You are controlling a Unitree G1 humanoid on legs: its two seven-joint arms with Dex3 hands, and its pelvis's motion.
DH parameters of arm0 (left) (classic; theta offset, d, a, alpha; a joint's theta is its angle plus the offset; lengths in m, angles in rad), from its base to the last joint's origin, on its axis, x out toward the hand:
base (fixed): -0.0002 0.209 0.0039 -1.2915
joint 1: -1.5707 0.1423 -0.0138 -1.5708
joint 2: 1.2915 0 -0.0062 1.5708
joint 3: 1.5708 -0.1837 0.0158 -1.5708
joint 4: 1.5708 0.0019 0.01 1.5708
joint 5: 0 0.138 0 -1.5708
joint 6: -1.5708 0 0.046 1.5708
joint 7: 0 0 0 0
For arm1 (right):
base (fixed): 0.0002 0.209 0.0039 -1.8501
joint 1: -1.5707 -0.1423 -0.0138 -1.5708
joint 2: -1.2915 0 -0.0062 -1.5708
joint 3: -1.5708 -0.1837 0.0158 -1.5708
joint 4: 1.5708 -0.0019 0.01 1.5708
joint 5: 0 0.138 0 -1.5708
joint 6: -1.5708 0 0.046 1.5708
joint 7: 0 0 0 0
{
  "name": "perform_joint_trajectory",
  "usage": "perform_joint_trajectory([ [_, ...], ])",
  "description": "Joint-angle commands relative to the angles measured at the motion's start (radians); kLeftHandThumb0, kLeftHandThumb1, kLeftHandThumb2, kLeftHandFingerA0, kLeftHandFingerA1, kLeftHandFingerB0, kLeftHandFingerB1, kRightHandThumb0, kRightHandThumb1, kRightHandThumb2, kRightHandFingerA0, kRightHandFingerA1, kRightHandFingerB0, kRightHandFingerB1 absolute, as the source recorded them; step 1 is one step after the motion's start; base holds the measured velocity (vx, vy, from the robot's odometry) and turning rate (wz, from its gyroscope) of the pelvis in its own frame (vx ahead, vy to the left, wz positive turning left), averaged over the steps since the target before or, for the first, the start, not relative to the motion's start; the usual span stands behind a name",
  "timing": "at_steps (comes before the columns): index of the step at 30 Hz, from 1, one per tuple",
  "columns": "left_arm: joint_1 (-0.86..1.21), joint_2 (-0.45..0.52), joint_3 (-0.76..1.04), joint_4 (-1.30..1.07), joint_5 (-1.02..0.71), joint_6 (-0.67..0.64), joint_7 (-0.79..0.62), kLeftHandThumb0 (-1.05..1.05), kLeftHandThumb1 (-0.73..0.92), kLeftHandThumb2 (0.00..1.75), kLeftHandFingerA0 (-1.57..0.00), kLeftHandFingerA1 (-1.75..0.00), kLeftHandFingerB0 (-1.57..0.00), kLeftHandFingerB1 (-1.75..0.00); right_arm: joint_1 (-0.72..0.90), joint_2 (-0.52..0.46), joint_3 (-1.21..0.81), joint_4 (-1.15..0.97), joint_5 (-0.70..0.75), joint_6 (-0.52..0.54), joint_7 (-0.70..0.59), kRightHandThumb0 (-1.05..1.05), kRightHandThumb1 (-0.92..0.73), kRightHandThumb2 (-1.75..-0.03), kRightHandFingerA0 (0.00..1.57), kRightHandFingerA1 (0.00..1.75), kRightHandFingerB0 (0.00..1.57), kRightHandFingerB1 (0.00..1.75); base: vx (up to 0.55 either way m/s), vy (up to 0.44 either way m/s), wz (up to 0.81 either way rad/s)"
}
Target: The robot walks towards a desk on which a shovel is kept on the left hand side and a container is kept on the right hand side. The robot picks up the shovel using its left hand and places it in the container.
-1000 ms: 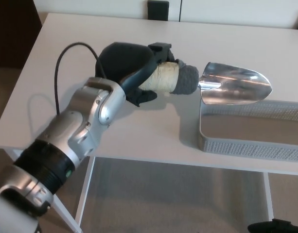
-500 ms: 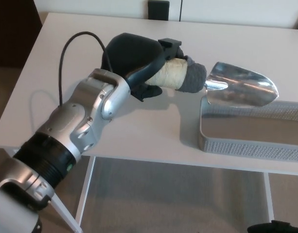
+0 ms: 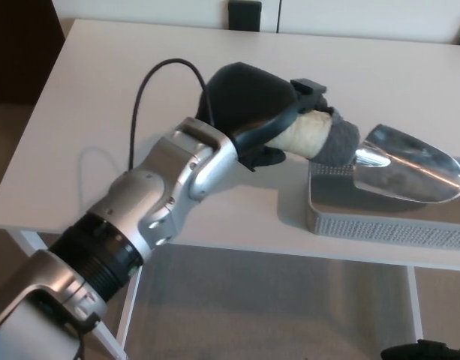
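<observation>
With the shovel (image 3: 398, 161) gripped by the left hand (image 3: 252, 109), it should be lowered level into the container (image 3: 387, 225) before release

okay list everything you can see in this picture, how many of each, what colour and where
Shovel: one, shiny silver blade with a tan and grey handle, held above the container's left part.
Container: one, grey perforated tray, right side of the desk.
Desk: one, white top on white legs, fills most of the view.
Dark object: one, black, beyond the desk's far edge; cannot tell what it is.
Cable: one, black, looping above the left wrist.
Left robot hand: one, black, closed around the shovel's handle, on a silver arm from lower left.
Right robot hand: one, black, only its edge in view at the bottom-right corner.
</observation>
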Motion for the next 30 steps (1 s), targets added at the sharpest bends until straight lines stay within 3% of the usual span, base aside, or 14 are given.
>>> perform_joint_trajectory([
  [1,0.005,-0.016,-0.007,-0.009,0.041,-0.018,0.026,-0.33,0.78,0.68,-0.92,-1.54,-0.76,-0.56,-0.008,-0.006,0.0,0.002,-0.009,-0.006,-0.005,-0.34,-0.55,-0.56,0.69,0.54,0.44,0.44,0.0,0.0,0.0],
  [8,0.011,-0.026,-0.029,0.012,0.073,-0.029,0.048,-0.28,0.77,0.65,-0.9,-1.41,-0.74,-0.56,-0.008,-0.017,0.009,-0.028,-0.019,-0.002,0.009,-0.34,-0.57,-0.56,0.68,0.53,0.44,0.45,0.0,0.0,0.0],
  [10,0.013,-0.035,-0.031,0.022,0.074,-0.028,0.051,-0.28,0.79,0.65,-0.91,-1.47,-0.74,-0.58,-0.007,-0.022,0.01,-0.035,-0.017,0.007,0.015,-0.34,-0.58,-0.57,0.67,0.53,0.43,0.44,0.0,0.0,0.0],
  [13,0.007,-0.047,-0.028,0.033,0.062,-0.023,0.024,-0.3,0.81,0.65,-0.95,-1.32,-0.71,-0.49,-0.015,-0.023,0.007,-0.04,-0.012,0.016,0.022,-0.35,-0.57,-0.56,0.68,0.54,0.44,0.45,0.0,0.0,0.0],
  [14,0.009,-0.055,-0.021,0.036,0.043,-0.023,0.003,-0.31,0.78,0.64,-0.92,-1.29,-0.64,-0.44,-0.016,-0.023,0.007,-0.039,-0.01,0.016,0.023,-0.34,-0.57,-0.56,0.68,0.53,0.44,0.45,0.0,0.0,0.0],
  [15,0.011,-0.062,-0.014,0.031,0.017,-0.023,-0.04,-0.35,0.7,0.62,-0.66,-1.16,-0.47,-0.36,-0.017,-0.024,0.007,-0.043,-0.011,0.019,0.025,-0.34,-0.57,-0.56,0.68,0.53,0.44,0.44,0.0,0.0,0.0],
  [16,0.01,-0.063,-0.017,0.014,0.004,0.001,-0.119,-0.33,0.44,0.97,0.0,-0.49,0.0,-0.47,-0.018,-0.026,0.007,-0.04,-0.009,0.013,0.029,-0.34,-0.57,-0.56,0.68,0.54,0.44,0.45,0.0,0.0,0.0],
  [17,0.005,-0.062,-0.025,-0.007,0.006,0.04,-0.203,-0.68,0.45,0.82,0.0,-0.16,0.0,-0.26,-0.022,-0.025,0.008,-0.037,-0.01,0.008,0.03,-0.35,-0.56,-0.56,0.68,0.53,0.45,0.45,0.0,0.0,0.0],
  [18,0.002,-0.063,-0.031,-0.015,0.013,0.061,-0.24,-0.73,0.46,0.81,0.0,-0.05,0.0,-0.14,-0.027,-0.024,0.01,-0.037,-0.013,0.012,0.028,-0.35,-0.56,-0.56,0.68,0.53,0.45,0.45,0.0,0.0,0.0],
  [22,-0.007,-0.077,-0.042,-0.032,0.027,0.089,-0.309,-0.86,0.52,0.89,0.0,0.0,0.0,-0.08,-0.037,-0.024,0.012,-0.031,-0.017,0.007,0.027,-0.34,-0.55,-0.56,0.7,0.53,0.46,0.45,0.0,0.0,0.0],
  [30,-0.012,-0.108,-0.047,-0.032,0.058,0.105,-0.32,-0.89,0.53,0.92,0.0,0.0,0.0,-0.08,-0.052,-0.026,0.015,-0.03,-0.022,0.024,0.024,-0.33,-0.54,-0.56,0.71,0.54,0.47,0.45,0.0,0.0,0.0],
])
